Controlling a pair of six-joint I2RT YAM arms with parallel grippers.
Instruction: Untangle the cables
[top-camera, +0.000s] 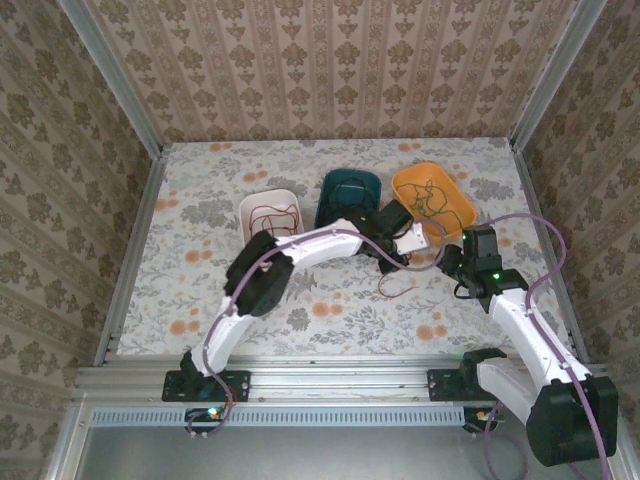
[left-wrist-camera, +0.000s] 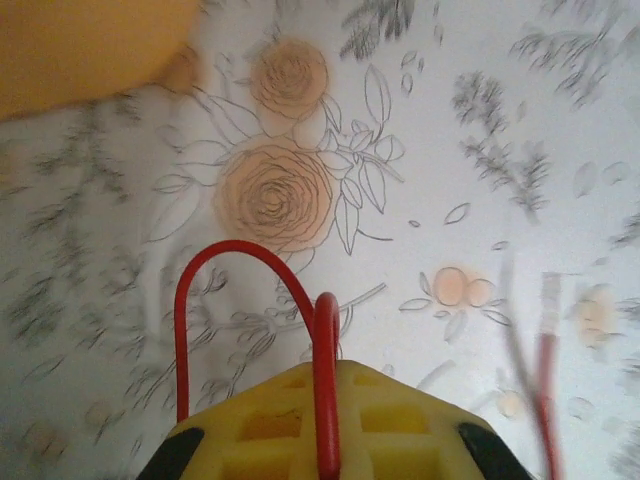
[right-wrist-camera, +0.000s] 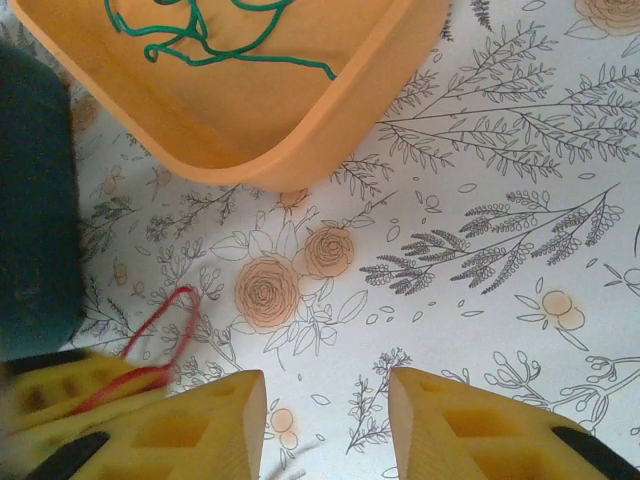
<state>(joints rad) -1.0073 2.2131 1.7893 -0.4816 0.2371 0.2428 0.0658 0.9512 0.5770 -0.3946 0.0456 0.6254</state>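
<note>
Yellow fingers (left-wrist-camera: 400, 425) of the left gripper (left-wrist-camera: 325, 380) clench the red cable (left-wrist-camera: 326, 335). The right gripper (right-wrist-camera: 327, 415) stands released on the near side of the orange tray (right-wrist-camera: 300, 140), which holds a green cable (right-wrist-camera: 215, 52).

- The left arm (top-camera: 300, 248) stretches forward and to the right, elbow bent.
- The left gripper (left-wrist-camera: 325, 385) is clamped on a red cable (left-wrist-camera: 230, 247).
- The right arm (top-camera: 525, 320) leans forward-left.
- The right gripper (right-wrist-camera: 328, 400) points down, yellow fingers (right-wrist-camera: 210, 425) apart.

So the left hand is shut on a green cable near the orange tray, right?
Not green. The left wrist view shows the left hand shut on a red cable, near the orange tray. The green cable lies inside that tray.
</note>
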